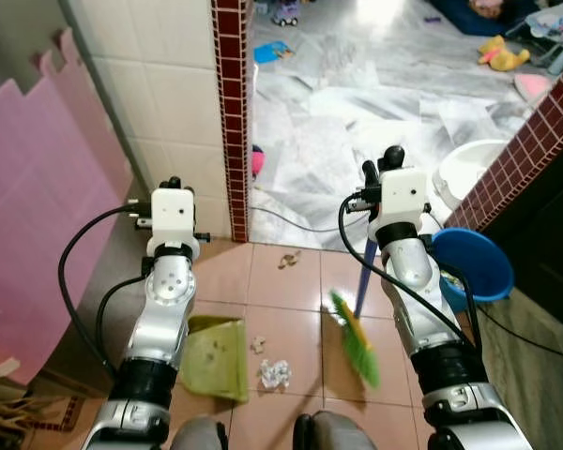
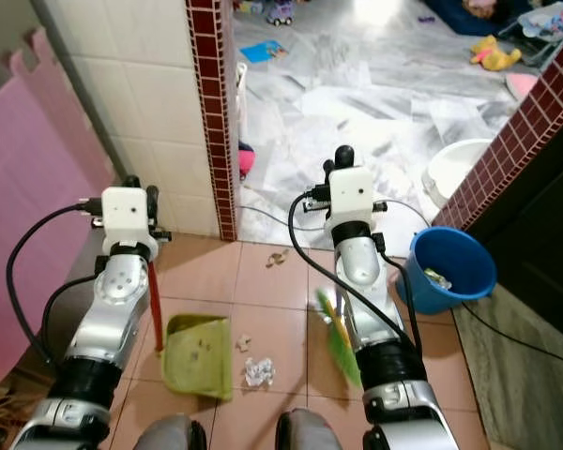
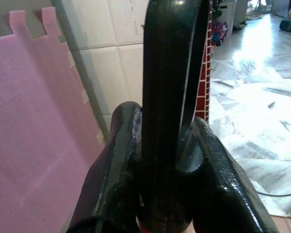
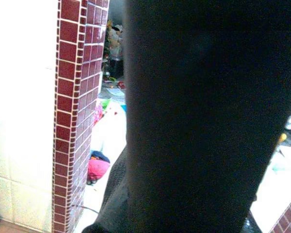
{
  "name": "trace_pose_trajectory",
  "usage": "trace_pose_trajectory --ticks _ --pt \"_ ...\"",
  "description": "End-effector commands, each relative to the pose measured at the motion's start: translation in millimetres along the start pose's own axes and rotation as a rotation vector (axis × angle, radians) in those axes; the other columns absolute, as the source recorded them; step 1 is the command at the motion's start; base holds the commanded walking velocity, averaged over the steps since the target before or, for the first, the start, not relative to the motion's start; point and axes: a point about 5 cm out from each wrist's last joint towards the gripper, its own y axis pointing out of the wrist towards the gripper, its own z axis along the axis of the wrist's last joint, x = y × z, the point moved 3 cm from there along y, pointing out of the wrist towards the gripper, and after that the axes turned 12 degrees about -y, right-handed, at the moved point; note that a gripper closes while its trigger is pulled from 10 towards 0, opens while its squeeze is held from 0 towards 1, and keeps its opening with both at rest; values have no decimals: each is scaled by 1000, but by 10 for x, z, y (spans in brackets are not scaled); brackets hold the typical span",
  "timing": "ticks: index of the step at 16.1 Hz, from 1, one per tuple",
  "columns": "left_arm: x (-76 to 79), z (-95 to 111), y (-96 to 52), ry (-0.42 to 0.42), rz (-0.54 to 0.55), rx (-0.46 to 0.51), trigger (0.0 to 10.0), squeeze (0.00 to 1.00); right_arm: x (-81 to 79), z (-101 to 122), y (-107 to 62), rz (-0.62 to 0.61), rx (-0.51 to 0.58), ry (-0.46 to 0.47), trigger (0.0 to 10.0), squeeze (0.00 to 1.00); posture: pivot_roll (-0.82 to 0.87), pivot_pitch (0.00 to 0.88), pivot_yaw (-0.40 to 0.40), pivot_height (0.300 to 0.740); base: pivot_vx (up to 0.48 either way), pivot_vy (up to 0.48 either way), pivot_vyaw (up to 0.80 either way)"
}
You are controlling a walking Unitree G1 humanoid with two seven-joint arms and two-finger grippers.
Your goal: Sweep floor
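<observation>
My left gripper point(image 1: 172, 185) is shut on the black looped top of the dustpan's handle point(image 3: 167, 97), with the fingers point(image 3: 116, 170) pressed on both sides of it. A red shaft point(image 2: 155, 300) runs down to the green dustpan point(image 1: 214, 356), which rests on the terracotta tiles. My right gripper point(image 1: 383, 164) is shut on the broom's blue handle point(image 1: 366, 277). Its green bristles point(image 1: 357, 342), blurred, hang just right of a crumpled paper ball point(image 1: 275, 374). Small scraps point(image 1: 258, 344) lie between the pan and the broom, and another bit of debris point(image 1: 288, 260) lies farther ahead.
A blue bucket point(image 1: 474, 262) stands at my right beside a white basin point(image 1: 469, 169) and a dark red tiled wall. A red-tiled pillar point(image 1: 232, 112) and pink foam mats point(image 1: 38, 206) close the left. A cable point(image 1: 291, 223) crosses the marble floor, with toys point(image 1: 502, 53) beyond.
</observation>
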Motion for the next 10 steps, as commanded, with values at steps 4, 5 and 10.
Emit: trace_pose_trajectory --ticks 4,5,10 --pt "155 5 68 72 -45 52 10000 0 171 -118 -2 -57 -85 -6 10000 0 -67 95 -41 740 0 0 0" --pt "175 -43 77 61 -32 48 10000 0 184 -182 -16 -76 -131 18 10000 0 -74 99 -42 740 0 0 0" --pt "487 -217 88 -17 -58 -25 10000 0 188 -149 56 -114 -147 132 10000 0 -119 106 -51 740 0 0 0"
